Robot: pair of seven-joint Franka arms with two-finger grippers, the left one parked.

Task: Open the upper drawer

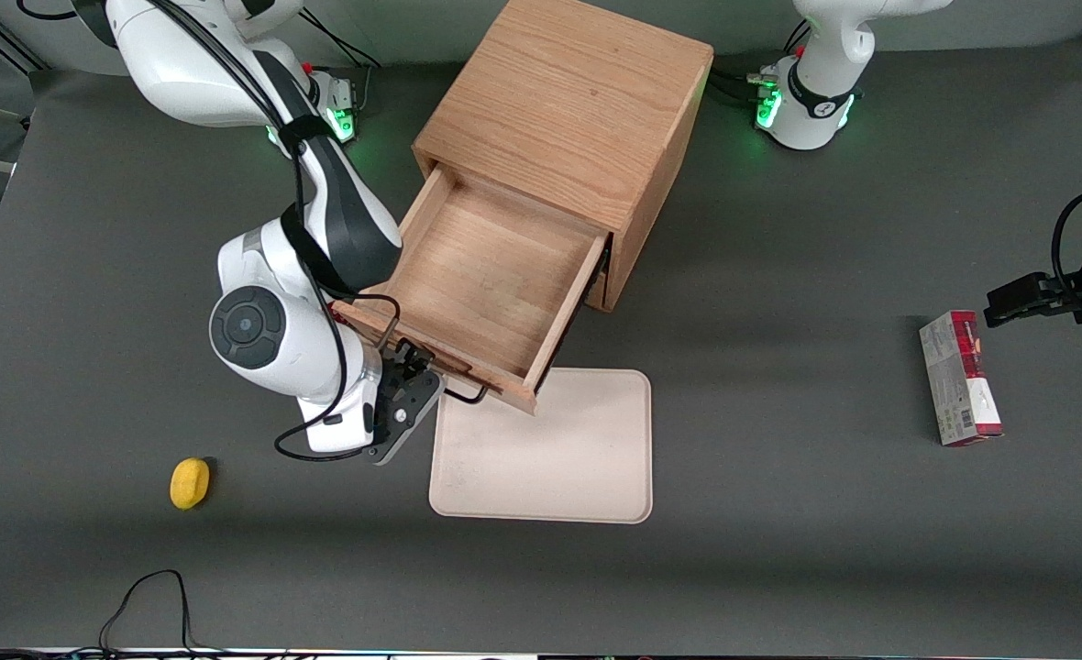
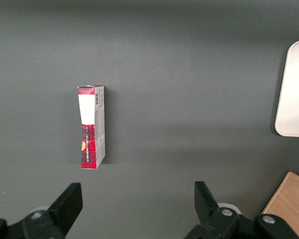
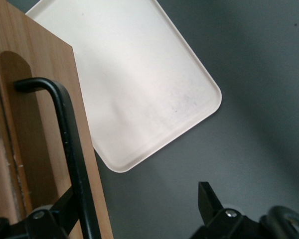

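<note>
While the upper drawer [image 1: 491, 284] stands pulled well out of the oak cabinet [image 1: 564, 110], nothing lies inside it. Its front overhangs the far edge of a bare cream tray [image 1: 559, 458]. The gripper [image 1: 413, 399] sits at the drawer's black handle [image 3: 72, 149], fingers spread, one finger [image 3: 65, 211] touching the bar, gripping nothing. A yellow sponge [image 1: 190, 482] and a red carton [image 1: 960, 378] lie on the table.

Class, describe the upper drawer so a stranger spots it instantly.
Find the oak cabinet mid-table. The upper drawer juts from it over a cream tray, pulled out and empty. The gripper, open, is at its black wire handle; no other drawer shows its inside.
</note>
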